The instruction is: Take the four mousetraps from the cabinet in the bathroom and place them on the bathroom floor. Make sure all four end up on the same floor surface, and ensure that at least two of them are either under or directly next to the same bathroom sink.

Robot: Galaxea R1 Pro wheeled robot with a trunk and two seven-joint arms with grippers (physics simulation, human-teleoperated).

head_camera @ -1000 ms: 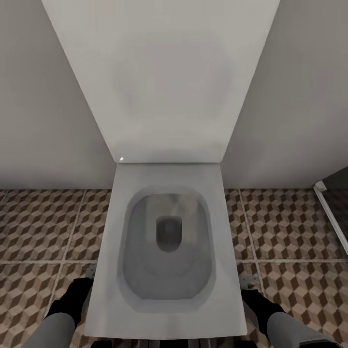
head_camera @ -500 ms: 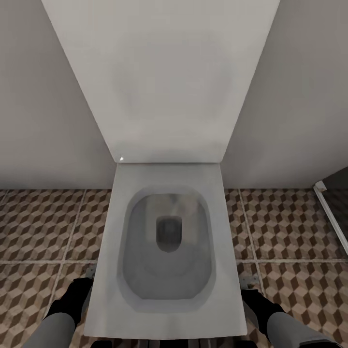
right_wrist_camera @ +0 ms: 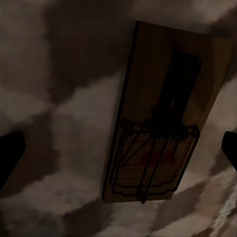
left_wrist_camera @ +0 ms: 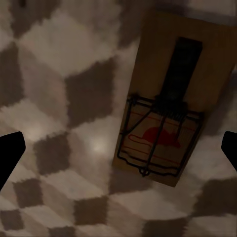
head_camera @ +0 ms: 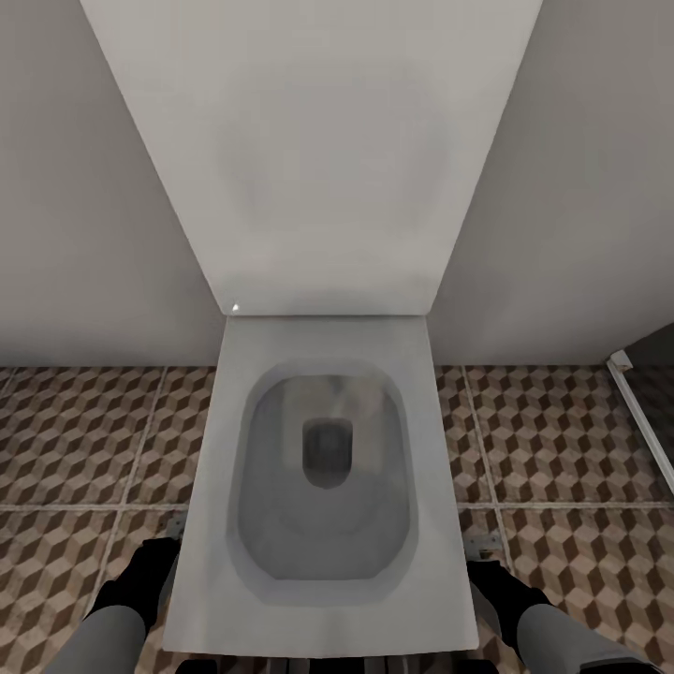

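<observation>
A tan mousetrap (left_wrist_camera: 170, 94) with dark wire and a red spot lies flat on the cube-patterned bathroom floor (left_wrist_camera: 64, 74) in the left wrist view. My left gripper (left_wrist_camera: 118, 153) hovers over it, open, both fingertips far out to the sides and off the board. A second mousetrap (right_wrist_camera: 165, 108) lies on the shadowed floor beneath my right gripper (right_wrist_camera: 118, 150), also open and not touching it. In the head view my left arm (head_camera: 136, 585) and right arm (head_camera: 505, 590) reach down on either side of a toilet. The cabinet and the sink are out of view.
A white toilet (head_camera: 323, 468) with its lid raised against the grey wall stands directly in front of me, between my arms. Patterned floor tiles (head_camera: 84, 440) spread out on both sides. A white-framed dark panel (head_camera: 641, 402) stands at the right edge.
</observation>
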